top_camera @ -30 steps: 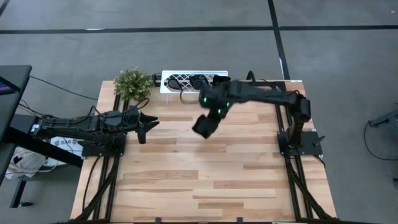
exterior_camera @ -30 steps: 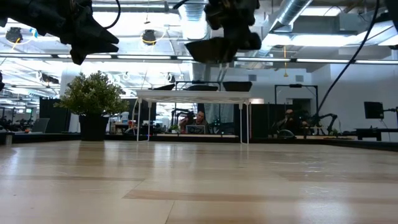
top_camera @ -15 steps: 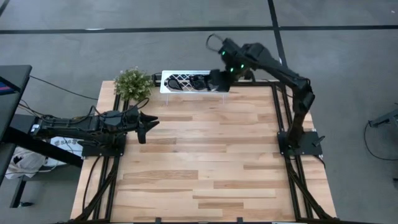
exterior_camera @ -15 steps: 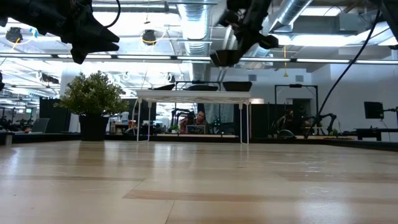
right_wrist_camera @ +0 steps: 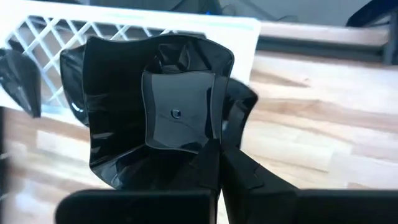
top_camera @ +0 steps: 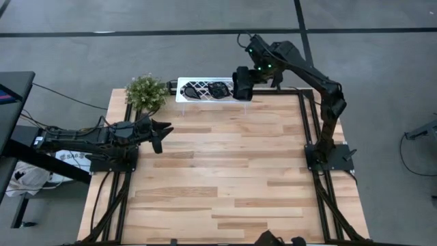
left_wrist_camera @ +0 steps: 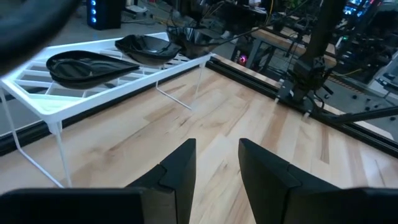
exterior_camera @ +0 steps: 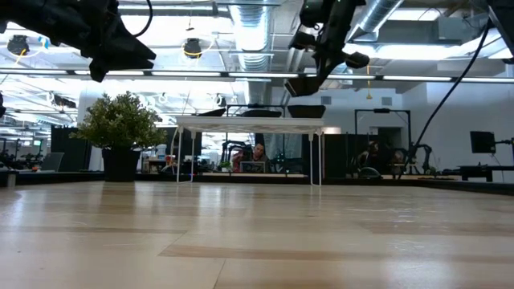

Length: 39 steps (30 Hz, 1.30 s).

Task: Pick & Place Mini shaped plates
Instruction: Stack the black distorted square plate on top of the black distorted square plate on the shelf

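the right pincer [top_camera: 242, 85], clenched on a glossy black wavy-edged square plate [right_wrist_camera: 155, 118], hovers over the white lattice rack [top_camera: 194, 89], and next looks to be lowering and releasing it there.

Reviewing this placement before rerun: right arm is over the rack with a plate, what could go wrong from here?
1. The right gripper pinches the wavy-edged square plate only at its rim; the glossy dish could slip or tilt.
2. It hangs over the end of the white rack, so a release may miss the edge.
3. Three plates already lie on the lattice; lowering could knock the nearest one.
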Tool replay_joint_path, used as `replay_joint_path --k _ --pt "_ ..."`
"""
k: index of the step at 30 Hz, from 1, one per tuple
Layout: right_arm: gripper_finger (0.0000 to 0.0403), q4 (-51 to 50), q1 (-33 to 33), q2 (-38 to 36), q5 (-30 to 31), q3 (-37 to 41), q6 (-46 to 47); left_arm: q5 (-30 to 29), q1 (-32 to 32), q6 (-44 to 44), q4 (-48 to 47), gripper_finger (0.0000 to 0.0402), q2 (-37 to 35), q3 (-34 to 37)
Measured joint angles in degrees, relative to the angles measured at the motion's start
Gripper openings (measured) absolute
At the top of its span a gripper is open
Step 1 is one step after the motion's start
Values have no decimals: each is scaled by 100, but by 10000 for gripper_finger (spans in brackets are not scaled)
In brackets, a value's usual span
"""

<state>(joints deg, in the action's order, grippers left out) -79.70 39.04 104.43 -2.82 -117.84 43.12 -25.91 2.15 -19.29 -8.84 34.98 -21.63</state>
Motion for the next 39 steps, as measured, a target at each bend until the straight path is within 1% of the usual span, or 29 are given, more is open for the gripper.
replay_joint_path --k 4,9,13,18,27,39 --pt "0 60 -161 -8 295 0 66 -1 0 0 26 121 -2 0" --pt "0 46 -233 -8 443 5 205 -1 0 102 28 121 -2 0" --pt "0 59 -272 -3 609 236 474 -1 0 145 31 121 -2 0" --pt "0 384 -231 -4 584 580 694 0 0 149 33 121 -2 0" --pt "0 349 -137 -23 580 575 1125 63 0 144 31 121 0 0" --pt "0 343 -227 -12 580 575 1182 65 2 149 33 121 -2 0"
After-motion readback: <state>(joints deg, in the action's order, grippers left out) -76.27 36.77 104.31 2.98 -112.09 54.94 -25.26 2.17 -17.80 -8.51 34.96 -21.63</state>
